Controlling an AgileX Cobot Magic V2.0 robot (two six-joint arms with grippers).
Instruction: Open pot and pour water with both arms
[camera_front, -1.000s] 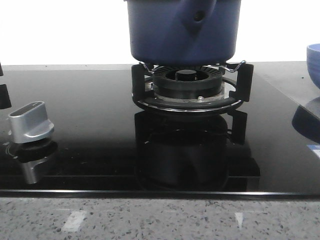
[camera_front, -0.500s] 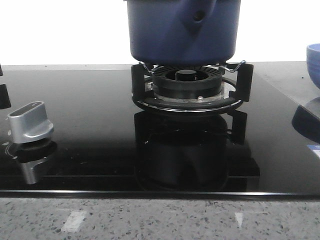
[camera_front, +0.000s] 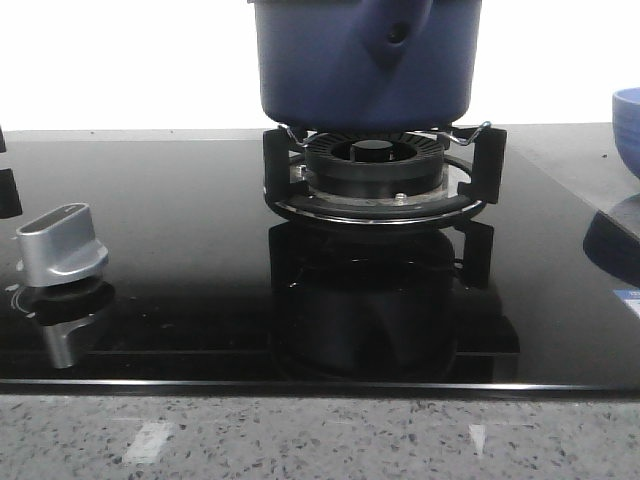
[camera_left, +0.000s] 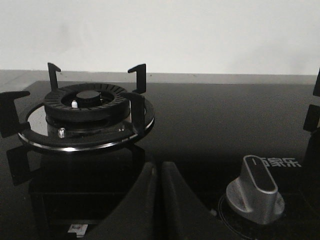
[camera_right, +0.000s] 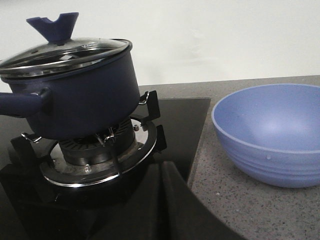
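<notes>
The pot (camera_right: 75, 95) sits lidded on the burner (camera_right: 100, 150) near the stove's right edge, bowl (camera_right: 270, 132) beside it on the counter (camera_right: 235, 200) — both hands (camera_left: 157, 175) (camera_right: 162, 177) clenched, grasping nothing — a scene fitting a lid never lifted or one replaced after pouring.

Hob surface (camera_front: 170, 250): black glass, glossy, mirror-like. Pot (camera_right: 80, 95): dark blue, satin sheen; lid (camera_right: 60, 52) clear glass, metal rim. Knob (camera_left: 255, 192): brushed silver metal look. Bowl (camera_right: 272, 132): blue, smooth, matt. Countertop (camera_front: 320, 440): speckled grey stone.
</notes>
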